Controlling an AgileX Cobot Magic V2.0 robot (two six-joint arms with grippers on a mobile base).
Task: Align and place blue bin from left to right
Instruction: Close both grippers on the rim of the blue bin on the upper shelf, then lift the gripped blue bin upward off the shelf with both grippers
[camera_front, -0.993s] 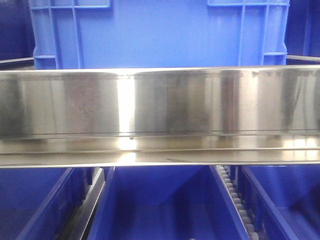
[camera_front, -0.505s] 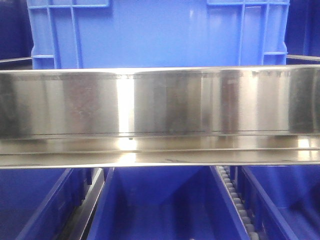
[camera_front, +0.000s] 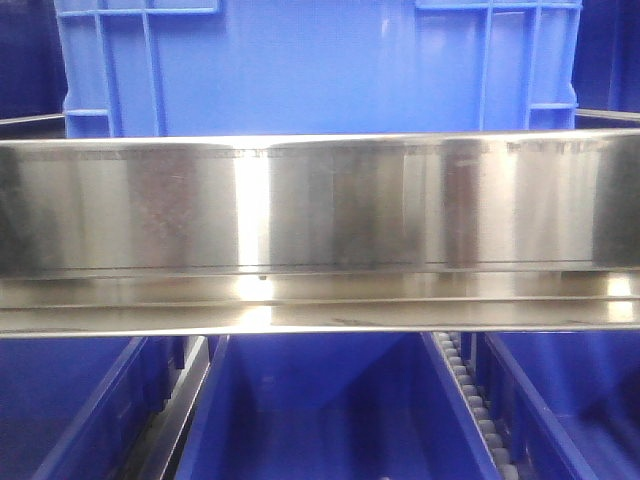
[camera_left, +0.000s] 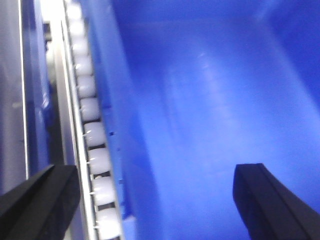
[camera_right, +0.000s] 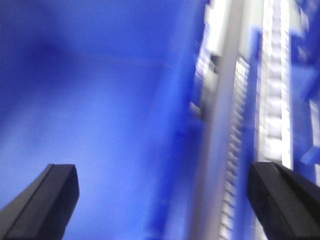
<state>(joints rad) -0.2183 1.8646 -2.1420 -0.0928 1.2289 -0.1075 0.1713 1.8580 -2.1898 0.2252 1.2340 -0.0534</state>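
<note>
Above roller-edged crates (camera_left: 210, 100), left end effector (camera_left: 156, 172) and right end effector (camera_right: 162, 170) gape wide, empty.

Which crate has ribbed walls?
The bright blue bin above the steel rail; the darker crates below it show smooth walls.

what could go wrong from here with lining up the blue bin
The left tool is open astride the roller track and a crate wall, so closing or pushing may snag the rollers. The right tool is open too, near a metal rail, and that view is blurred, so a knock seems possible. In the front view the steel beam hides the base of the blue bin, so misalignment could go unseen.
</note>
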